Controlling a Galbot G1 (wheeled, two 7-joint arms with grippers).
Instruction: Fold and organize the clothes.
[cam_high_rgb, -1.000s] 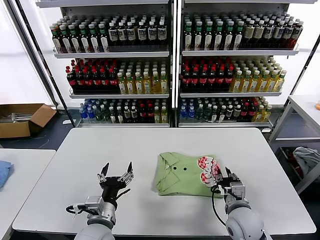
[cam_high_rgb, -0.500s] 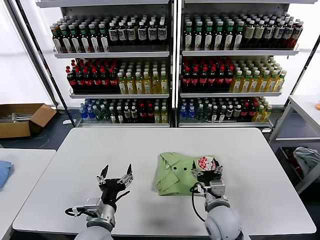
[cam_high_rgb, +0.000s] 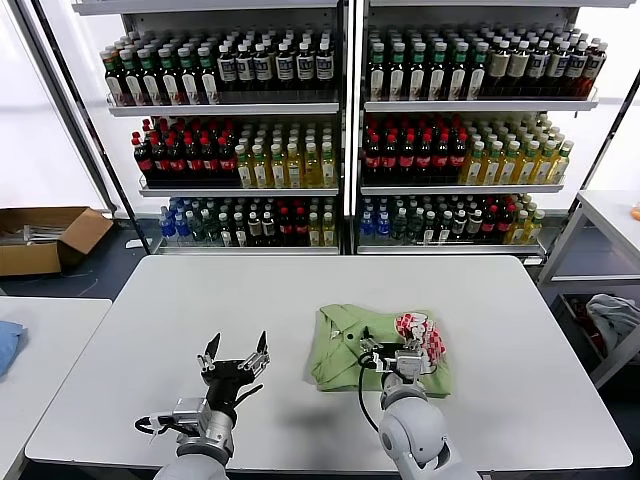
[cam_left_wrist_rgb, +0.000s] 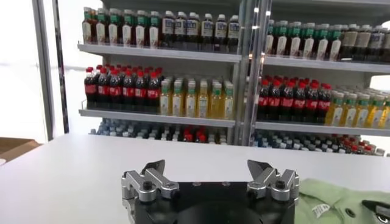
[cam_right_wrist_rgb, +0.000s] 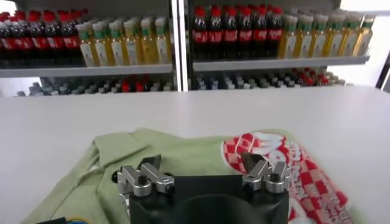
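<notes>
light green polo shirt (cam_high_rgb: 345, 345), red-and-white checked patch (cam_high_rgb: 422, 333)

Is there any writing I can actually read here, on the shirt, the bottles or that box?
None can be read.
Red-and-white printed patch on the green polo shirt: pattern visible, lettering too blurred.
Small white tag on the shirt: too small.
Bottle labels on the shelves: too small.
Cardboard box on the floor: no print visible.

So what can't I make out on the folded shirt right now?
- Head view: right gripper covers the polo shirt middle.
- Right wrist view: picture edge crops the printed patch; gripper body hides the near hem.
- Left wrist view: only a shirt corner shows past the left gripper.
</notes>
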